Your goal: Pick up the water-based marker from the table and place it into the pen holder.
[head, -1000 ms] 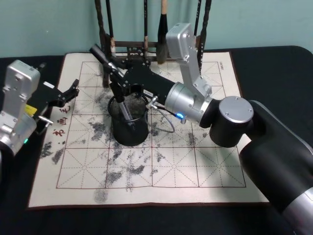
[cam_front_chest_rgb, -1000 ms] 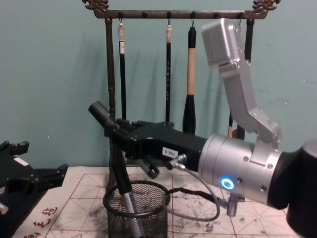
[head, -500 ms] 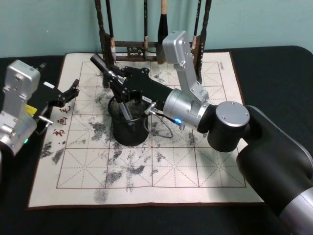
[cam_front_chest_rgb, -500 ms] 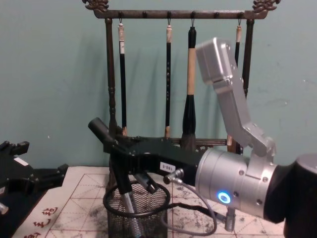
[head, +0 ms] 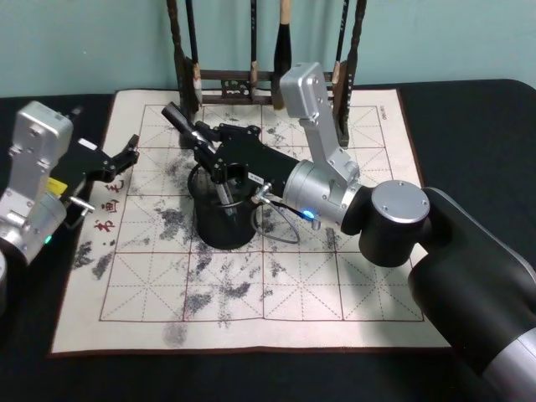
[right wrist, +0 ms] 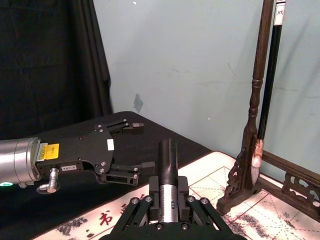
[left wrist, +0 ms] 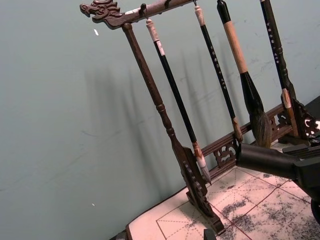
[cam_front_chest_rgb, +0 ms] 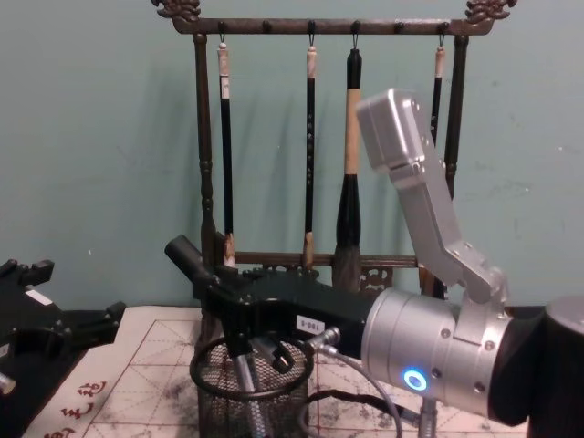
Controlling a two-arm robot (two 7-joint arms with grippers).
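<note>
The water-based marker (head: 179,119), black-capped with a silver lower barrel, leans steeply with its lower end inside the pen holder (head: 223,219), a round black mesh cup on the mat. My right gripper (head: 211,152) is shut on the marker just above the cup's rim. In the chest view the marker (cam_front_chest_rgb: 189,258) slants down through the right gripper (cam_front_chest_rgb: 234,321) into the pen holder (cam_front_chest_rgb: 252,391). The right wrist view has the marker (right wrist: 168,159) clamped between the jaws. My left gripper (head: 124,159) stays open at the mat's left edge, apart from the cup.
A white red-gridded, ink-stained mat (head: 335,285) lies on the black table (head: 469,109). A dark wooden brush rack (cam_front_chest_rgb: 310,27) with several hanging brushes stands right behind the cup. My right arm (head: 394,218) spans the mat's right half.
My right gripper has sunk lower, carrying the marker deeper into the pen holder. The left arm has not moved.
</note>
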